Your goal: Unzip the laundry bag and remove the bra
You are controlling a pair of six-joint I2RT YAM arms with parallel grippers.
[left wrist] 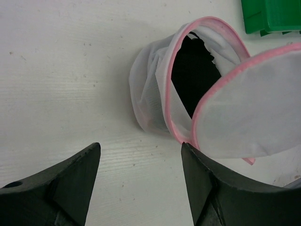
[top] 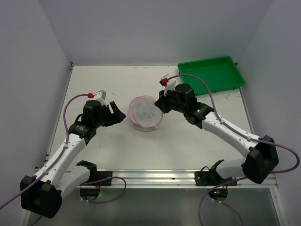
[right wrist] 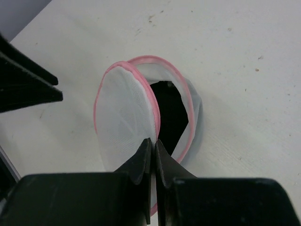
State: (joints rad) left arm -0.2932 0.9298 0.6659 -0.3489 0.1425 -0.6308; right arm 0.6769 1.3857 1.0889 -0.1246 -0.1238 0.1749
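Note:
The laundry bag (top: 146, 113) lies on its side mid-table, a white mesh drum with pink rims. Its round lid (right wrist: 124, 117) stands ajar from the body (left wrist: 150, 89), leaving a dark gap between them. My right gripper (right wrist: 153, 141) is shut on the pink edge of that lid, at the bag's right side (top: 161, 104). My left gripper (top: 118, 113) hovers just left of the bag, open with nothing between its fingers (left wrist: 141, 148). The right finger's tip nearly meets the lid's lower rim; contact is unclear. The black bra shows through the opening.
A green tray (top: 211, 74) sits at the far right corner of the white table (top: 108, 146), and its corner shows in the left wrist view (left wrist: 273, 14). Walls close in the table on the left, back and right.

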